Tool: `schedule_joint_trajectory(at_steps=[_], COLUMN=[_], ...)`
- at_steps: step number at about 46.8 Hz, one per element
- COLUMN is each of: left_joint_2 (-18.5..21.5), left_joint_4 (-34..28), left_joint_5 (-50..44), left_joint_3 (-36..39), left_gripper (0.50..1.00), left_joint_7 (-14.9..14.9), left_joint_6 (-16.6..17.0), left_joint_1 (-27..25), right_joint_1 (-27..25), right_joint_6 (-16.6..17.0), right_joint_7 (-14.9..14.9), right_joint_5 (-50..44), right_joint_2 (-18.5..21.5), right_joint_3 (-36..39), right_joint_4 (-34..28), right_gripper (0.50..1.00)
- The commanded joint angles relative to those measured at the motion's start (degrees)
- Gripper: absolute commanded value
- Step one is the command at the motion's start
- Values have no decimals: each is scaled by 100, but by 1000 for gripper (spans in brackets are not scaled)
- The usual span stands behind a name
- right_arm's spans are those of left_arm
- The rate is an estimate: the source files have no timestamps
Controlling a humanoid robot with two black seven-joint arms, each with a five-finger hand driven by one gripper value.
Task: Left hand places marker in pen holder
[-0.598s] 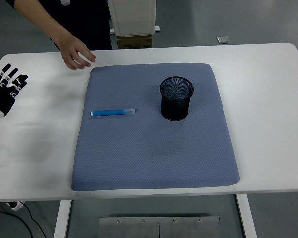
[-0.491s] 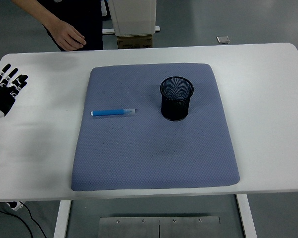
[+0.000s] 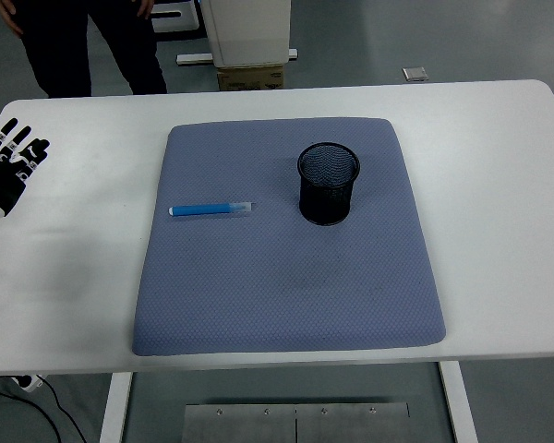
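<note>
Left hand (image 3: 7,166) cut by left edge; person (image 3: 83,41) cropped at top, seemingly only legs and parts of both hands visible.

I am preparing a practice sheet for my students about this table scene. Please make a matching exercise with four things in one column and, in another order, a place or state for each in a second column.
Things:
1. marker
2. pen holder
3. left robot hand
4. mat

Places or states:
A. stands upright on the right half of the mat
B. at the left edge of the table, fingers spread, holding nothing
C. lies flat on the left part of the mat
D. spread over the middle of the white table

Pairs: 1-C, 2-A, 3-B, 4-D
</note>
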Motion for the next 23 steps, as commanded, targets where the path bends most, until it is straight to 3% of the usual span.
schedule_joint_trajectory(at_steps=[1, 7, 23], left_joint_2=[-41, -59, -103], left_joint_4=[0, 0, 0], left_joint_5=[0, -27, 8], left_joint_3=[7, -2, -2], left_gripper=[1000, 1000, 1000], left_joint_7=[0, 0, -9], left_joint_6=[-212, -406, -345], left_joint_1=[9, 53, 44], right_joint_1=[-3, -3, 6], right_joint_6=[0, 0, 0], right_joint_7=[2, 2, 2], right_joint_5=[0, 0, 0], right_joint_2=[0, 0, 0], right_joint_3=[0, 0, 0], right_joint_4=[0, 0, 0], right_gripper=[1000, 1000, 1000])
